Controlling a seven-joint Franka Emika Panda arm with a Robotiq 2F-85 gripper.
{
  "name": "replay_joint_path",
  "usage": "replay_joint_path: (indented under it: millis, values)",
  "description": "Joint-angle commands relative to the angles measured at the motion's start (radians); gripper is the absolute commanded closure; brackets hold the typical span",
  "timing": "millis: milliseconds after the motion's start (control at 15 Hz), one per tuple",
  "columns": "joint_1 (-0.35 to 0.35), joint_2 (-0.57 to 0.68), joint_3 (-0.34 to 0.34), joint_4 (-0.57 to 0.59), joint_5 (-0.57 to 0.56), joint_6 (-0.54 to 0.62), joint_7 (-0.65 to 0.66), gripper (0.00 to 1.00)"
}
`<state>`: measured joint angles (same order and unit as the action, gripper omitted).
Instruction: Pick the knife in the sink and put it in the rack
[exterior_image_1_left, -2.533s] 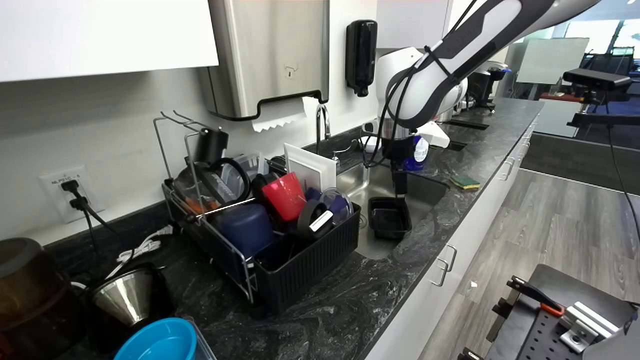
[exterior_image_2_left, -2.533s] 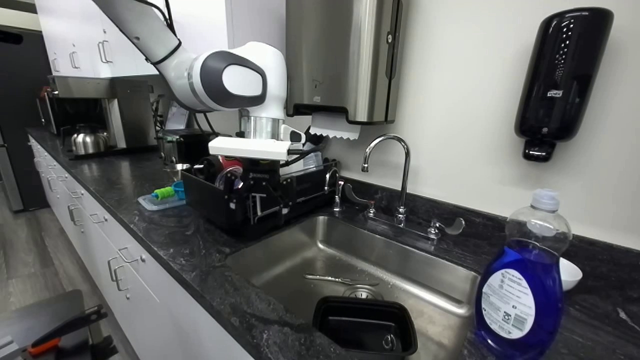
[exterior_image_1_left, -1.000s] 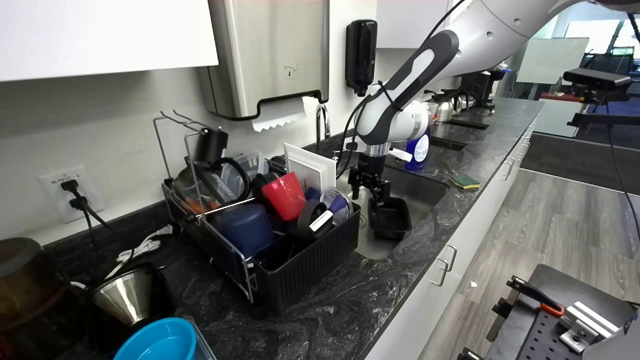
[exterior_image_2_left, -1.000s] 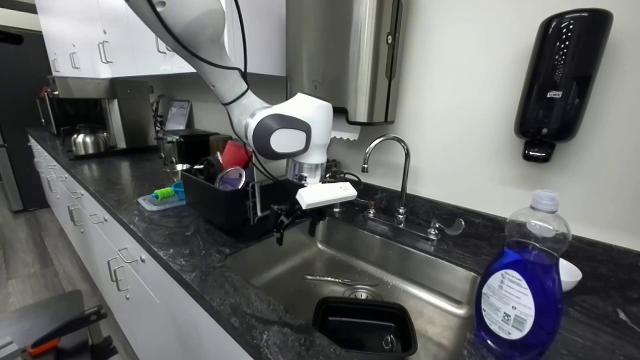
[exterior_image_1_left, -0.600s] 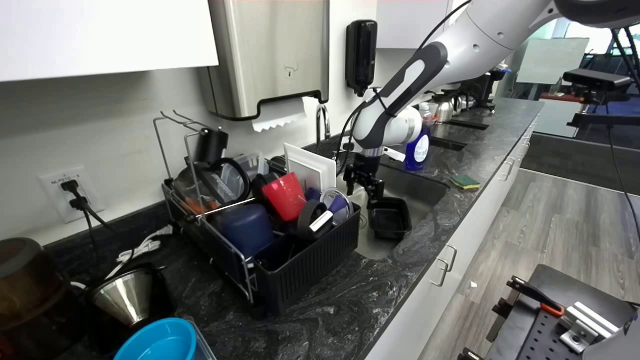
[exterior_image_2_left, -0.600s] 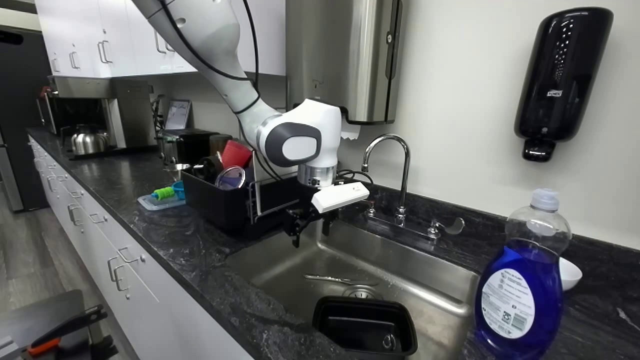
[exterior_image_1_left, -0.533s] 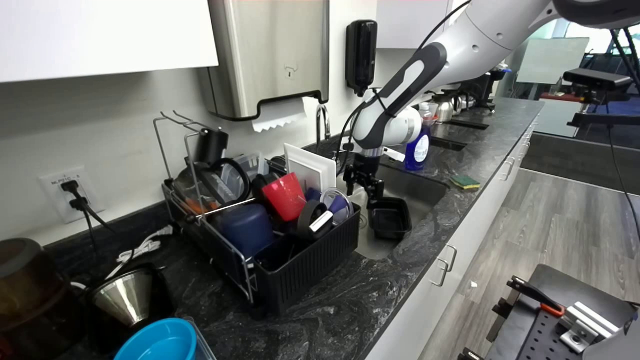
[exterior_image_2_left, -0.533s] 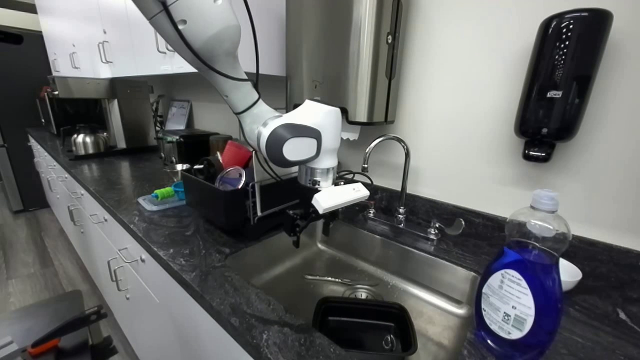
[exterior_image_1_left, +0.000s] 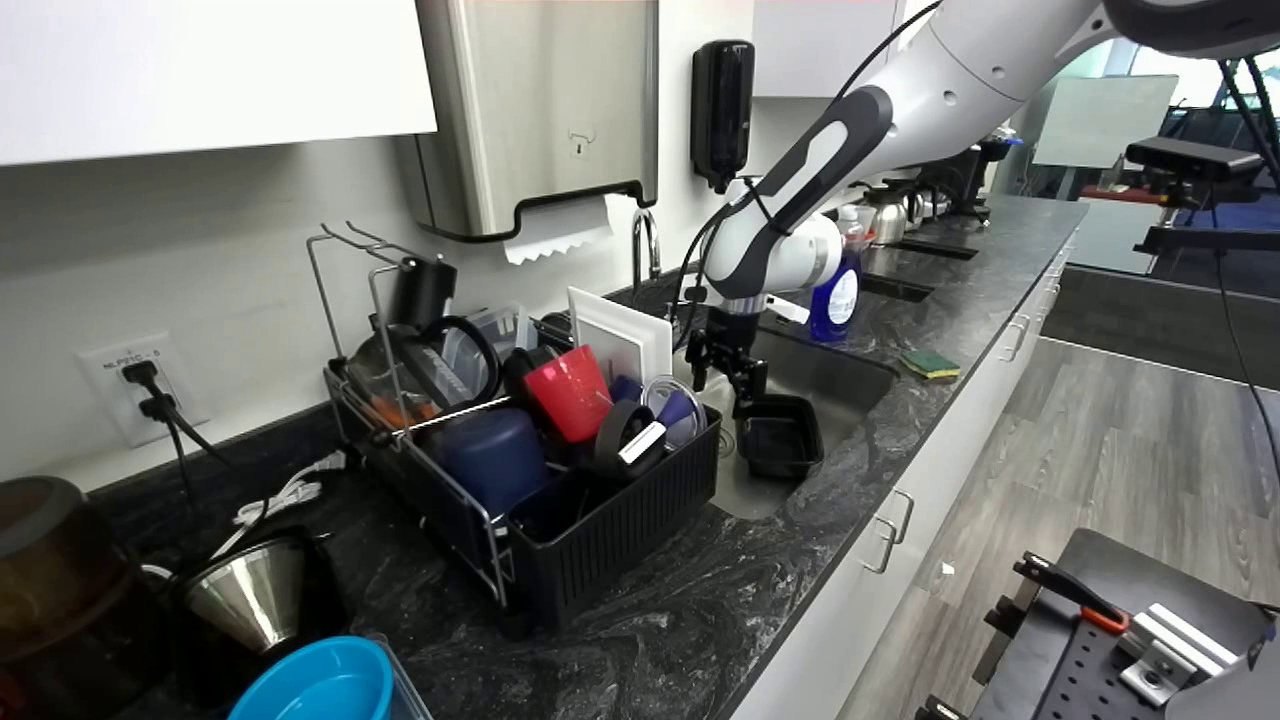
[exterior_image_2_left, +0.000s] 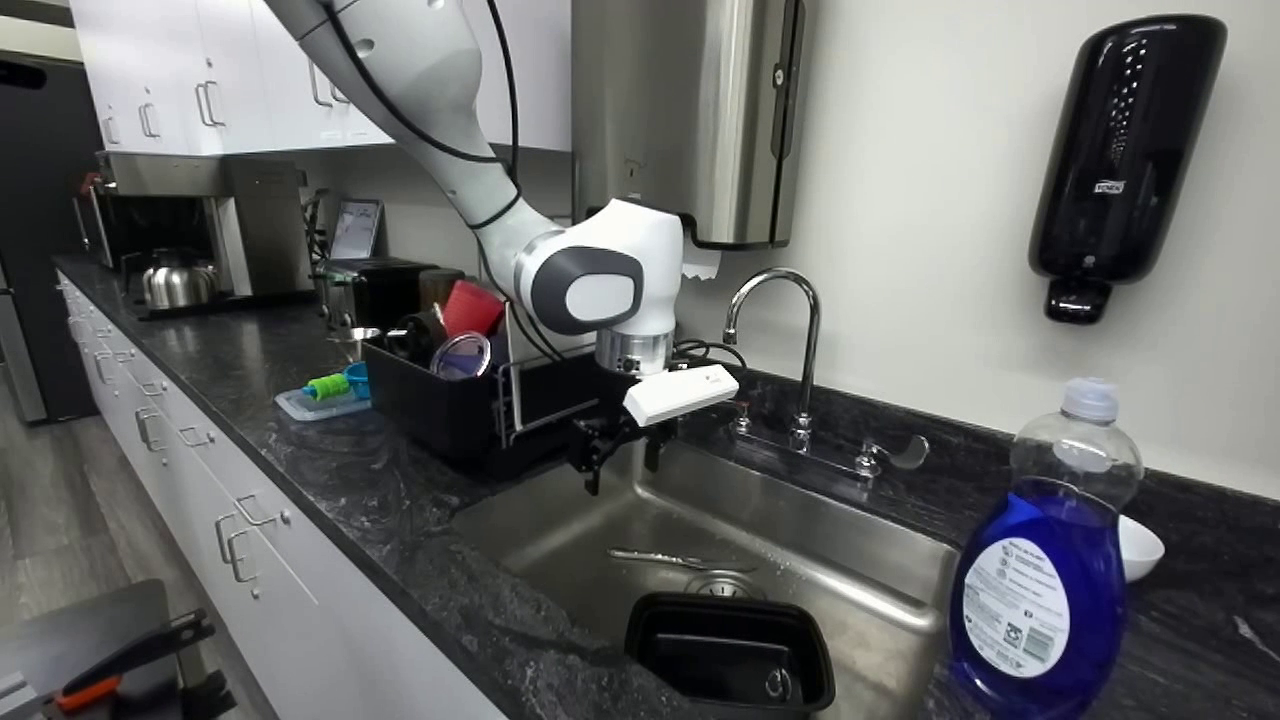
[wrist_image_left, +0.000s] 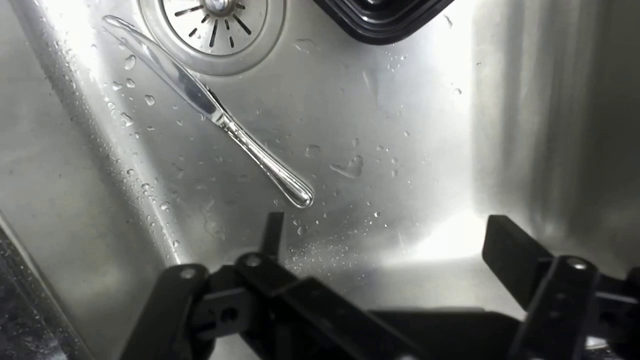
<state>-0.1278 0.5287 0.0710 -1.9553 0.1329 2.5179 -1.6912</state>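
Observation:
A silver table knife (wrist_image_left: 262, 157) lies flat on the floor of the metal sink (exterior_image_2_left: 570, 530). Its blade runs along the drain, and its handle end points toward my gripper (wrist_image_left: 386, 220) in the wrist view. The jaws stand wide apart with nothing between them, the handle end just ahead of the left fingertip. In an exterior view the gripper (exterior_image_2_left: 622, 476) hangs above the sink's end near the rack, clear of the knife (exterior_image_2_left: 680, 561). The black rack (exterior_image_1_left: 620, 545) stands on the counter beside the sink, filled with dishes such as a red cup (exterior_image_1_left: 568, 393).
A black container (exterior_image_2_left: 735, 650) sits in the sink by the drain (wrist_image_left: 215, 30). The faucet (exterior_image_2_left: 808, 350) rises at the wall side. A blue soap bottle (exterior_image_2_left: 1040, 590) stands at the sink's edge, and a sponge (exterior_image_1_left: 929, 363) lies on the counter.
Since the oldest frames my arm has turned and come down over the sink, toward the rack end, gripper open. Over the last half second it holds still. The knife has not moved.

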Motion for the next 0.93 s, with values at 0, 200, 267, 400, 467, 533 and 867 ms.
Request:
replay_joint_path:
  millis: [0,200,267,400,467,533,867]
  values:
    - [-0.03,0.028,0.036,0.024,-0.012,0.027,-0.033,0.0]
    - [-0.049,0.054,0.071,0.038,0.003,0.048,-0.097,0.0]
    - [-0.06,0.065,0.088,0.041,0.01,0.057,-0.126,0.0]
    - [-0.089,0.089,0.124,0.043,0.024,0.085,-0.196,0.0]
    - [-0.103,0.101,0.14,0.045,0.029,0.097,-0.228,0.0]
    - [-0.121,0.113,0.158,0.049,0.037,0.106,-0.265,0.0]
    - [-0.181,0.163,0.208,0.066,0.049,0.111,-0.407,0.0]
